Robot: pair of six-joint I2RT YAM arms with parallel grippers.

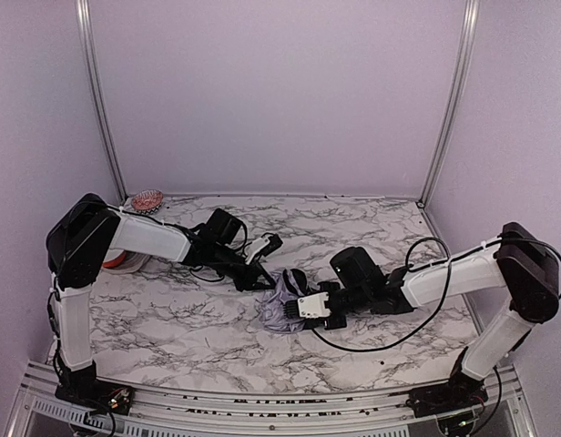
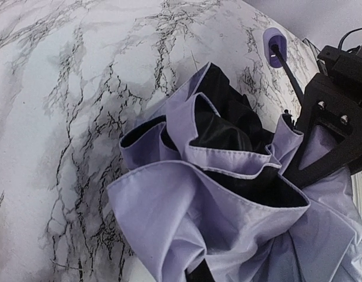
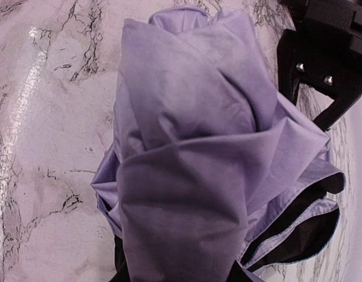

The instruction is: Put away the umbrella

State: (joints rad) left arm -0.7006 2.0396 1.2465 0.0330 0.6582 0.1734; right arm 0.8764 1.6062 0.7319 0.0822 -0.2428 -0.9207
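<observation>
Umbrella (image 1: 279, 315) sits clamped in the right end effector (image 1: 299, 309) to steady it, while the left end effector (image 1: 265, 280), fully closed, pinches its folds

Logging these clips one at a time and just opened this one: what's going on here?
Both arms meet over the umbrella, a loose lavender bundle with black lining showing, lying on the marble table. The right gripper holds the bunched fabric. The left gripper is shut at the bundle's edge; whether it pinches fabric is unclear. The shaft and handle stick out, and the canopy is not yet wrapped.
</observation>
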